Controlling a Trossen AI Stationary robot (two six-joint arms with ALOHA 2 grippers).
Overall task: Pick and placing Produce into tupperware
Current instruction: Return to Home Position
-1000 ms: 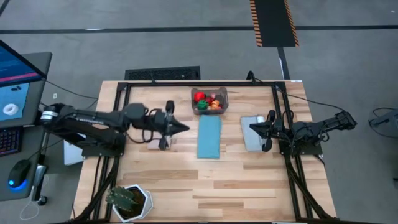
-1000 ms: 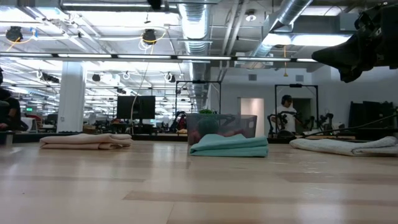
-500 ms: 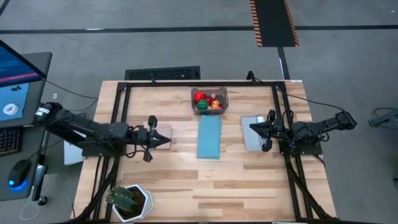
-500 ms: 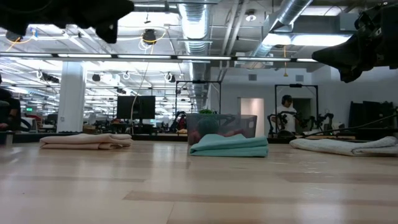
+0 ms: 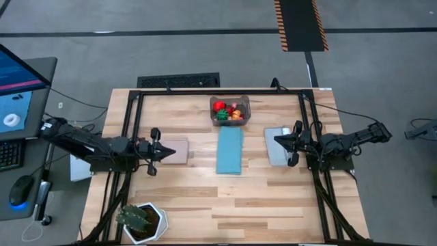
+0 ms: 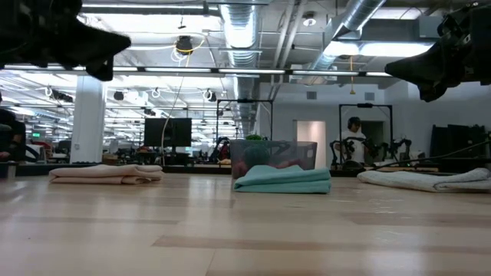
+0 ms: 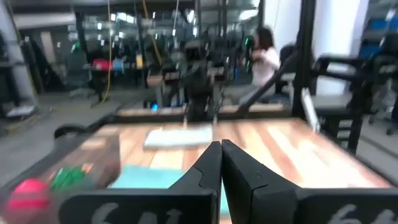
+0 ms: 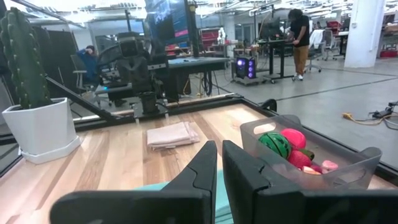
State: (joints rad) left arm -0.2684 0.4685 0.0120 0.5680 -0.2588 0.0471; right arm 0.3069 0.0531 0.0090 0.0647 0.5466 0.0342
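Produce all sits in box, nothing left to pick; L claw closed & R claw slightly open, both empty.

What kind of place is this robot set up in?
Probably a robotics lab in an open industrial hall: exposed ceiling ducts, banks of monitors, and a person standing at a desk beyond the framed wooden table.
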